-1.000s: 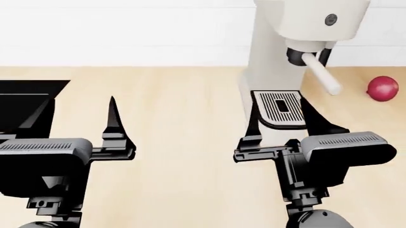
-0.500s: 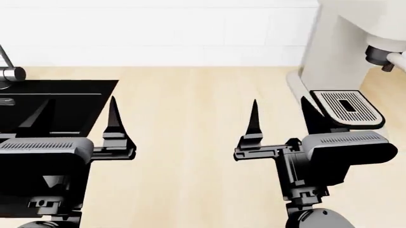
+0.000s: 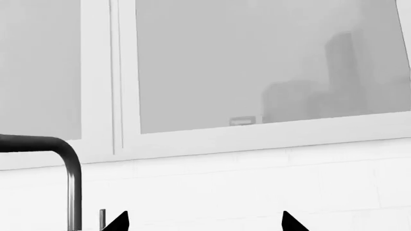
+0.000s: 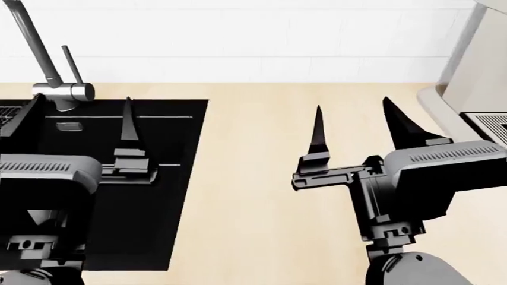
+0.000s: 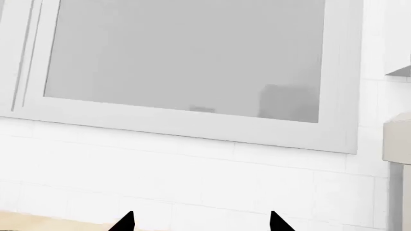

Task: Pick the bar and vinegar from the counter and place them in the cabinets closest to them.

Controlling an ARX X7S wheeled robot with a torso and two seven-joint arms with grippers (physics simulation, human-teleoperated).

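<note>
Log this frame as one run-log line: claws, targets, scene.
left claw open, empty, over sink | right claw open, empty, over counter | bar, vinegar: not in view | faucet at sink

White tiled wall (image 4: 237,41) under a frosted window (image 5: 186,53) (grey, evenly lit) behind black sink (image 4: 170,178).

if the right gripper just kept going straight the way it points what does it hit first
Probably the white tiled wall under the window. The right gripper is open and empty above bare counter, and nothing shows between its fingertips and that wall, though depth is unclear.
</note>
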